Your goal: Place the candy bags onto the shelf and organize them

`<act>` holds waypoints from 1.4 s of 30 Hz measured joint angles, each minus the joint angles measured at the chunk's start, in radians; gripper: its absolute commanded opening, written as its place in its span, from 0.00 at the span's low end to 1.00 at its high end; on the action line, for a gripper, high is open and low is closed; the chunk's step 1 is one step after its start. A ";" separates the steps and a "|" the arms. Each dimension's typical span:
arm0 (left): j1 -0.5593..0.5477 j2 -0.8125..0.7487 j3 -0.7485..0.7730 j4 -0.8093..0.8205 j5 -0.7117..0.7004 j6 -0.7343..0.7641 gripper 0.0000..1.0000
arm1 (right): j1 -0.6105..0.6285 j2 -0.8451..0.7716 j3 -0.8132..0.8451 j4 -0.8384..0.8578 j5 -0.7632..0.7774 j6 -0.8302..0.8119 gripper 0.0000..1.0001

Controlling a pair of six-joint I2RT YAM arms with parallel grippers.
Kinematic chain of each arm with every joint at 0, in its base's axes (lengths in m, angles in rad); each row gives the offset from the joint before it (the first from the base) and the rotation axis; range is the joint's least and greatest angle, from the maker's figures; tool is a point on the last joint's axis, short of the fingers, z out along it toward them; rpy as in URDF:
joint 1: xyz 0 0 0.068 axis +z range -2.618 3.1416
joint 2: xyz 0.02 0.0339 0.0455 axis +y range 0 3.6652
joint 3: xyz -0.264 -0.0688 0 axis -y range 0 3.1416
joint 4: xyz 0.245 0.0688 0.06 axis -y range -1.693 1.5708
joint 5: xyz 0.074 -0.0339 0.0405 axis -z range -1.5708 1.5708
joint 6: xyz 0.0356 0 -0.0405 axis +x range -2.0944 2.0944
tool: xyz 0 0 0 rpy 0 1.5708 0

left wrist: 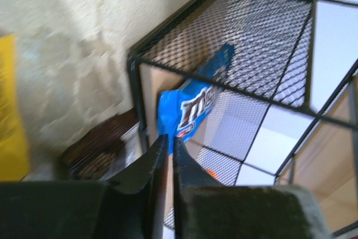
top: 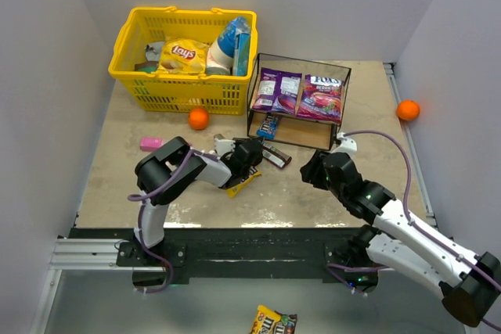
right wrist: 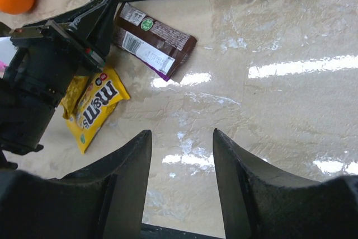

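**Candy bags off the shelf lie nearer my left hand**

My right hand [right wrist: 182, 132] hangs half open and empty over bare counter [right wrist: 268, 110], in front of the shelf [top: 309, 135]. My left hand [left wrist: 166, 138] is pinched almost shut, with only a slit between the fingers and nothing in it. It sits at the shelf's front left corner.

Nearest to me, in front of that corner, is the yellow packet [right wrist: 96, 106], partly tucked under my left arm. Just beyond it, close before the shelf's front rail, the brown packet [right wrist: 155, 40] lies flat, its long axis slanting along the rail. Both are off to the left of my right hand, so I judge the left hand the nearer one, though it would have to open first.

Farther on, the blue packet [left wrist: 190, 104] leans inside the shelf's lower tier at its left end. Farthest, the purple bags [top: 276, 90] lie side by side on the shelf's top board.
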 measured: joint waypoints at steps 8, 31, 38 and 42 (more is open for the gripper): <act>-0.023 -0.115 -0.082 -0.080 0.015 0.061 0.39 | 0.000 0.100 0.018 0.044 0.001 0.008 0.61; 0.024 -0.850 -0.268 -0.548 0.180 0.830 0.79 | -0.018 0.397 -0.114 0.465 -0.077 0.275 0.78; 0.068 -0.911 -0.271 -0.618 0.268 1.027 0.91 | -0.054 0.549 -0.142 0.629 -0.105 0.373 0.75; 0.093 -0.904 -0.271 -0.648 0.312 1.093 0.93 | -0.076 0.624 -0.140 0.745 -0.122 0.414 0.72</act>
